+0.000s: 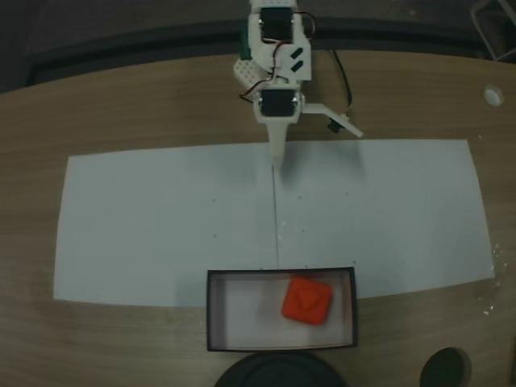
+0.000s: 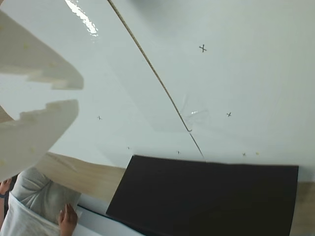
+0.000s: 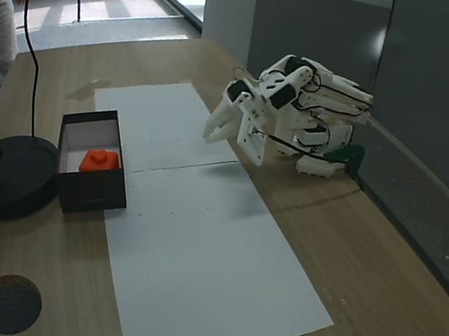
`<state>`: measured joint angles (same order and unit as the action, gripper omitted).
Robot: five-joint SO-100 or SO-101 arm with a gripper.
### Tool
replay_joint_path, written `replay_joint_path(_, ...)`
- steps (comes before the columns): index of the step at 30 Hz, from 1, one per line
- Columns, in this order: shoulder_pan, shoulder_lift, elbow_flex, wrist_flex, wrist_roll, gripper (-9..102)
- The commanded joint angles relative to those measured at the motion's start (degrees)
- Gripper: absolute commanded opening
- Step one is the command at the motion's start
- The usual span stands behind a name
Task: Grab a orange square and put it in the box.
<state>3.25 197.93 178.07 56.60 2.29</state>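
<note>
the orange square (image 1: 307,300) lies inside the box (image 1: 213,310), toward its 3 o'clock side in a fixed view. the claw (image 3: 230,133) hangs empty with fingers shut over the white paper (image 1: 161,218), well apart from the box, toward 12 o'clock on the tabletop (image 1: 97,105).

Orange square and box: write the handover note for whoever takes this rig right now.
Pincer: shut, holding nothing, pulled back near the arm's base, above the far end of the white paper.
Orange square: lies inside the box, toward its right side in a fixed view.
Box: stands at the paper's near edge, well away from the pincer.
Done: the square is in the box.
Left: nothing visible.
</note>
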Motion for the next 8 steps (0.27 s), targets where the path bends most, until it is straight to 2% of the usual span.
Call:
replay_joint_path(1,-2.5,1.2,-2.5,4.3,0.4,0)
replay_joint_path(5,-9.8,1.2,-6.2,17.8,-0.2,0)
replay_joint_path(8,-10.2,1.1,-6.2,17.4,0.2,0)
